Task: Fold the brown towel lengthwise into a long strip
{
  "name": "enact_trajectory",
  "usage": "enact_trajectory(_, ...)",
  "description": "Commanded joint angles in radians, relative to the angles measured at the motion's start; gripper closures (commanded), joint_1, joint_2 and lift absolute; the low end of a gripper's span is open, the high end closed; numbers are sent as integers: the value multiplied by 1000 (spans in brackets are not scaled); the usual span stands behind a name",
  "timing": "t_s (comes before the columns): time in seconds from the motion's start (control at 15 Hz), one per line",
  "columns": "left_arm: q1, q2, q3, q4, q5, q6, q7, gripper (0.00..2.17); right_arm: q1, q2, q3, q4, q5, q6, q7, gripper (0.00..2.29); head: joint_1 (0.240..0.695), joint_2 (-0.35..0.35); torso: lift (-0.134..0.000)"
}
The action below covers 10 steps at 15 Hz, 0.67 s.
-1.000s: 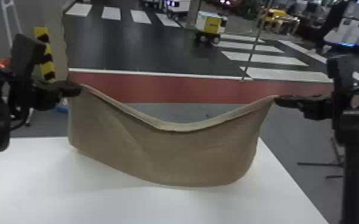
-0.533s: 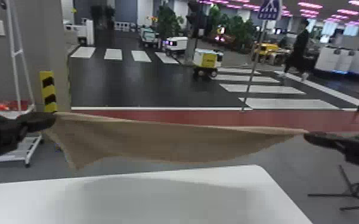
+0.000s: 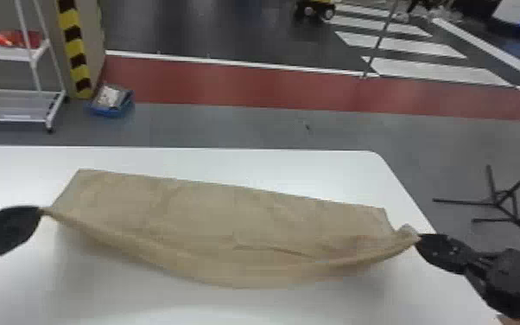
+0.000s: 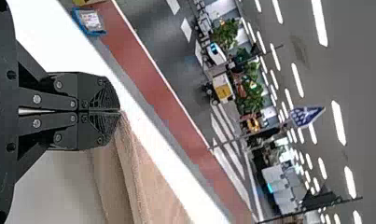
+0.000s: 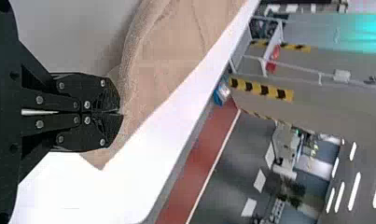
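White flat worktop (image 3: pixel 315 173) carries the brown rectangular fabric towel (image 3: pixel 211 216) inside its far edge; my black flat-fingered left gripper (image 3: pixel 41 211) and matching right gripper (image 3: pixel 418 238) pinch the towel's near corners, presumably to spread that raised side for folding.

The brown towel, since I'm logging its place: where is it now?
In the head view, the brown towel stretches across the white table, its near edge held between the left gripper and right gripper.
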<state>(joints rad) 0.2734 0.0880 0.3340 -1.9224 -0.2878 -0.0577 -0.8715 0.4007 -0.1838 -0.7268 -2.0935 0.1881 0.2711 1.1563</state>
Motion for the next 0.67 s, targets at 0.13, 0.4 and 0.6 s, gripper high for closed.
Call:
enact_trajectory(0.13, 201, -1, 111, 40, 19, -247, -84, 2142, 110, -11, 4, 62, -24, -186, 19, 2047, 695, -220, -115)
enact_trajectory(0.4, 156, -4, 115, -3, -39, -145, -156, 2138, 38, -33, -3, 76, -16, -60, 36, 2047, 695, -224, -115)
enact_trajectory(0.6, 9, -8, 77, -1, -125, 14, -175, 2142, -83, -60, -2, 168, 45, 50, 43, 2047, 695, -239, -115)
